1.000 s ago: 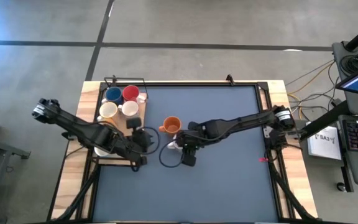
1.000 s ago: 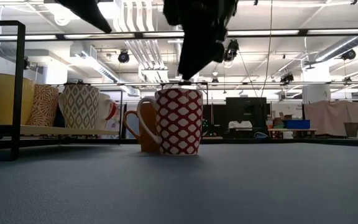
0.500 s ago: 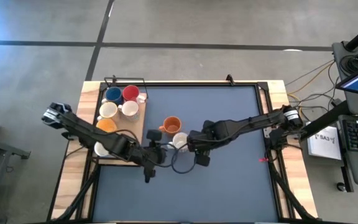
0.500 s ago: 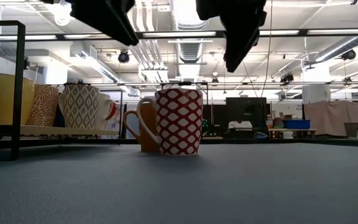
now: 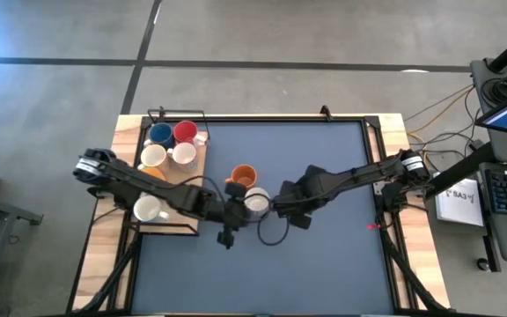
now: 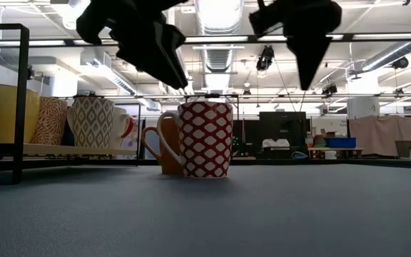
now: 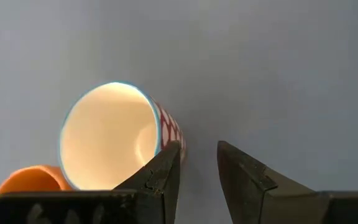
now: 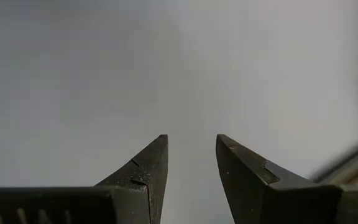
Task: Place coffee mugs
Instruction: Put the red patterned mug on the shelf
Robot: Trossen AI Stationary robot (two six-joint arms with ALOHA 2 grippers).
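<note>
Right now your left tool (image 7: 197, 158) hovers empty, fingers apart, beside the red-patterned mug (image 7: 114, 134); your right tool (image 8: 191, 152) hangs parted, empty, over bare tabletop (image 5: 324, 158).

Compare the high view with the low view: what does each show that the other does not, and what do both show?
Only the high view shows the blue mug and red mug from above on the wooden tray. Only the low view shows the red-and-white pattern on the patterned mug and the room behind. Both show that mug beside the orange mug, with the left gripper and right gripper empty above the mat.
</note>
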